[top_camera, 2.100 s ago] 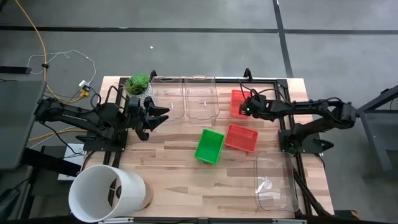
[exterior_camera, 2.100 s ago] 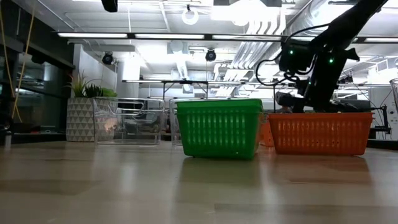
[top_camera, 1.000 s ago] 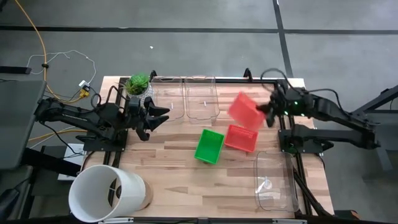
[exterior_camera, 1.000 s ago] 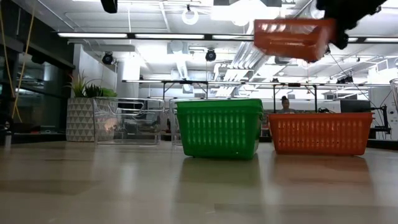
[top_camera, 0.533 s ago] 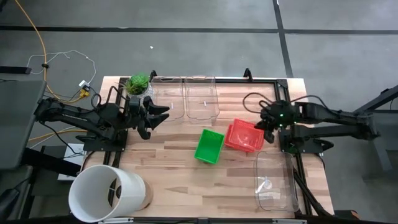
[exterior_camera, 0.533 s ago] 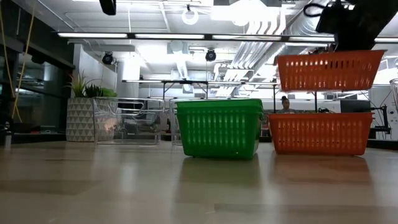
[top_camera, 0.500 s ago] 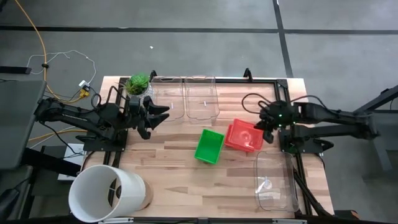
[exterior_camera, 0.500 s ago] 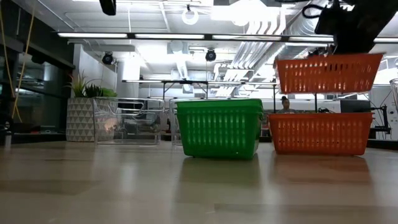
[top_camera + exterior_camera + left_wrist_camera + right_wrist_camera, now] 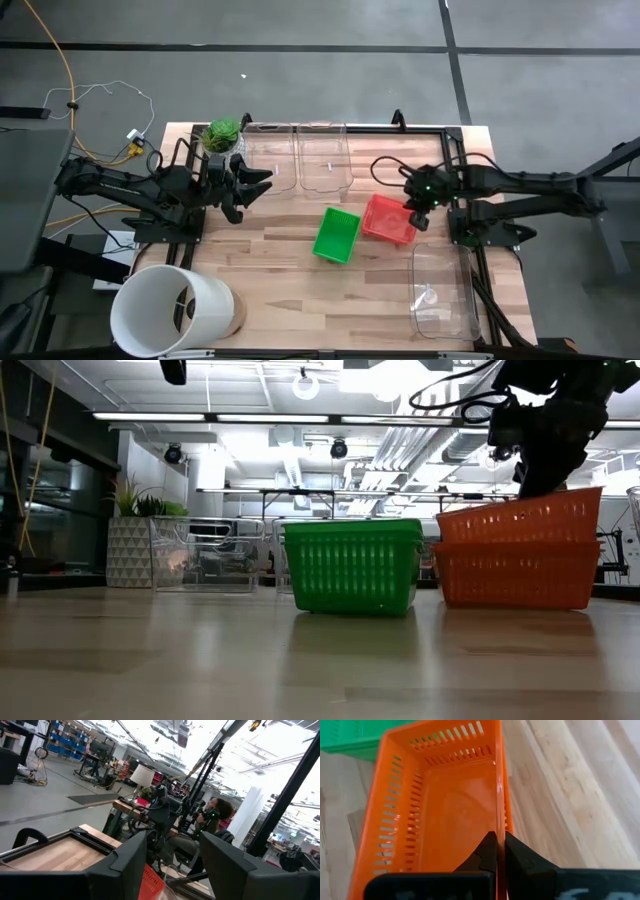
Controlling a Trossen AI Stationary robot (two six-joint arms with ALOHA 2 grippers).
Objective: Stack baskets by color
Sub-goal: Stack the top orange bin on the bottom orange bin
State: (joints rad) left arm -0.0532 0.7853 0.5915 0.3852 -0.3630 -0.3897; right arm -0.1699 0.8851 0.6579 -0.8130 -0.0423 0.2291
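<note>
A wooden table (image 9: 270, 260) carries four small mesh baskets near its middle. A red basket (image 9: 519, 517) sits partly nested in a second red basket (image 9: 515, 577) that stands on the table; in the low view the upper one is tilted, one end riding higher than the other. Nothing lies inside the upper basket, whose bare floor shows in the right wrist view. A stack of two green baskets (image 9: 337, 235) stands just beside the red pair, at their 9 o'clock seen from above, and holds nothing that can be seen.

The right gripper (image 9: 413, 212) is at the 3 o'clock edge of the red stack. Its fingers (image 9: 487, 852) are pinched tight on the rim of the upper red basket, the thin wall caught between them. The right arm reaches in from the table's 3 o'clock side.

The left gripper (image 9: 255, 184) waits near the 10 o'clock part of the table, well apart from all the baskets, its fingers part open and holding nothing.

Two clear plastic bins (image 9: 305, 157) stand side by side at the table's 12 o'clock edge, and a third clear bin (image 9: 443, 290) lies toward 4 o'clock. A small potted plant (image 9: 222, 135) stands at 11 o'clock, just beside the left gripper. A large white bucket (image 9: 172, 310) stands upright at the 7 o'clock corner. Between the right gripper and the red baskets nothing stands in the way.
</note>
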